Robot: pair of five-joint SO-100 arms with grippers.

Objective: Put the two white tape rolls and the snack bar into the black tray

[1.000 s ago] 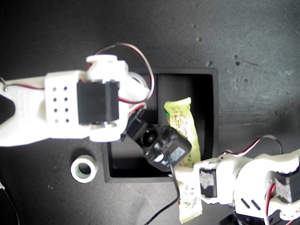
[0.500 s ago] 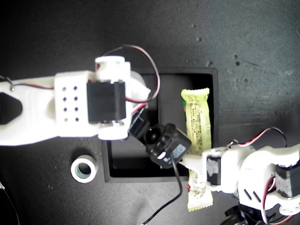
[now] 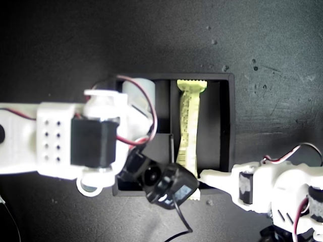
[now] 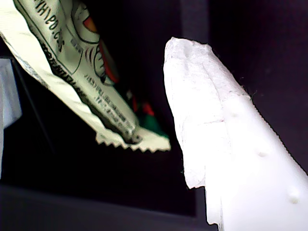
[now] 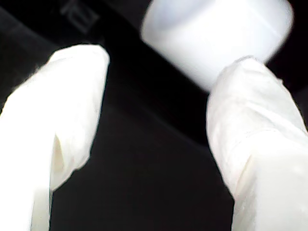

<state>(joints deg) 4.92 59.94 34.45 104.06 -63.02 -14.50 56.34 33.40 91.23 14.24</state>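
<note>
The black tray sits mid-scene in the exterior view. The snack bar stands on its edge in the tray's long compartment. Its crimped end hangs between the spread fingers of my first gripper, which is open. My first gripper reaches in from the exterior view's lower right. A white tape roll rests in the small far compartment. My second gripper is open just short of that white tape roll. The other roll shows only as a white rim under the second arm.
The second arm's body and a black wrist camera cover the tray's near-left part in the exterior view. A black cable trails off the tray's near edge. Dark tabletop surrounds the tray.
The snack bar swung from slanting across the tray's near edge to lying lengthwise inside the long compartment. The second arm drew back toward the exterior view's left, uncovering the roll in the far compartment.
</note>
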